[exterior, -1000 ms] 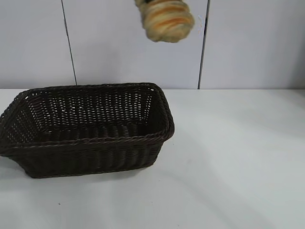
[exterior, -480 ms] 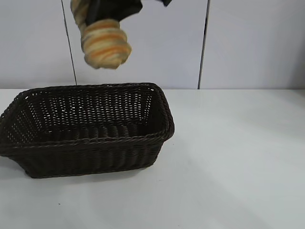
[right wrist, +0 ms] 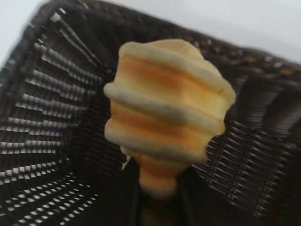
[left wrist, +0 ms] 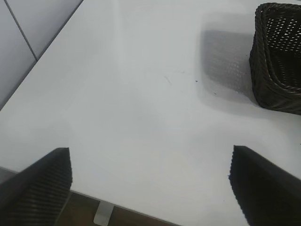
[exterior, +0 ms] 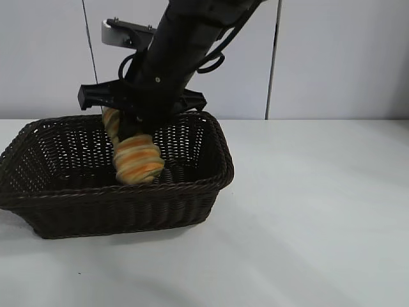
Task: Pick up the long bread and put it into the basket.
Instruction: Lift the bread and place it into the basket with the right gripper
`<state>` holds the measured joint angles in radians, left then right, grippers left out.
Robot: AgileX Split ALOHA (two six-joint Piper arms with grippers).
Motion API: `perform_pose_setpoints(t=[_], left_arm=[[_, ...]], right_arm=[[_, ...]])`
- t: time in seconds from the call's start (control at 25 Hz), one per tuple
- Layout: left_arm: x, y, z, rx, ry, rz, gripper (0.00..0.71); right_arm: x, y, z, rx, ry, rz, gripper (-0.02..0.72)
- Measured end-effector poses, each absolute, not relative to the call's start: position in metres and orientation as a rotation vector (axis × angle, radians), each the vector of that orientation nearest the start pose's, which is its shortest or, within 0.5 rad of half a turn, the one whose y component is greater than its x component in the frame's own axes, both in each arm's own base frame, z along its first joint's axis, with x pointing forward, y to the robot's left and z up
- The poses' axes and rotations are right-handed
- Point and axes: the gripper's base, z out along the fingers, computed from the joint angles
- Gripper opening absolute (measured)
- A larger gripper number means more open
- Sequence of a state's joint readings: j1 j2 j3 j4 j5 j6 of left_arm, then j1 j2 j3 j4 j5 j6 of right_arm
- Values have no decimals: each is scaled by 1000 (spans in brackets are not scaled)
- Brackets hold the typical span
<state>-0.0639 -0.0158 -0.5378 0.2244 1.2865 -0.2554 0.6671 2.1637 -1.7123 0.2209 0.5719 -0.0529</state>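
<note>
- We are seeing the right gripper (exterior: 128,131) reaching down over the basket (exterior: 192,185) from above, its arm slanting in from the upper right of the exterior view.
- It is clamping the long bread (exterior: 136,158) around its middle; in the right wrist view the fingers are closing on the loaf's (right wrist: 167,117) squeezed middle, though the contact itself is blurry, so we are judging the grip partly from how the loaf hangs.
- The bread is hanging tilted, one rounded end lowest, inside the basket's opening and below the rim; we cannot tell whether it is touching the basket floor.
- The basket is sitting on the white table (exterior: 319,224), left of centre.
- The left gripper (left wrist: 150,188) is idling over bare table beside the basket's (left wrist: 277,61) corner, fingers spread wide, gripping nothing.
</note>
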Motion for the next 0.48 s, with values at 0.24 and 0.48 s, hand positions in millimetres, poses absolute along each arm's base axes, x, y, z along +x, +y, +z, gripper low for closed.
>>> perform_pose_setpoints(t=[0.24, 0.48], left_arm=[[-23, 21, 272, -258, 2179, 94, 654], [-23, 21, 272, -258, 2179, 94, 654]], right_arm=[[374, 309, 197, -711, 2452, 486, 641], [367, 305, 237, -712, 2423, 508, 641]])
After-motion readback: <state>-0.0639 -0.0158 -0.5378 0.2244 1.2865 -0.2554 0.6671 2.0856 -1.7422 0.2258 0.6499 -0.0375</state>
